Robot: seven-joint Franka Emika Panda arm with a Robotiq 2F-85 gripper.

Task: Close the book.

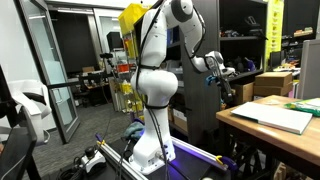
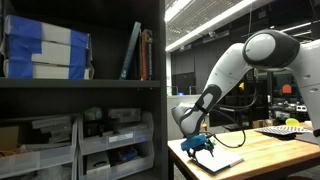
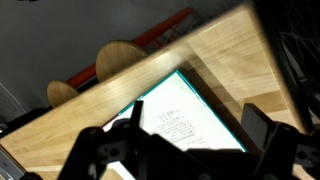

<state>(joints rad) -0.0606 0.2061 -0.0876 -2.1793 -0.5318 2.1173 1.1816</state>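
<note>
The book (image 3: 185,115) lies on the table (image 3: 225,55) near its edge, with the hand (image 2: 200,146) above it.

- The book (image 3: 188,118), closed on the desk in the wrist view, carries a few short lines of dark print on its white cover (too small and blurred to make out a single word).
- A yellow strip (image 1: 274,25) hanging at the top of an exterior view bears dark marks that cannot be read.
- The blue-and-white boxes (image 2: 45,45) on a shelf in an exterior view show no legible lettering.
- No text, brand or number can be read anywhere.
</note>
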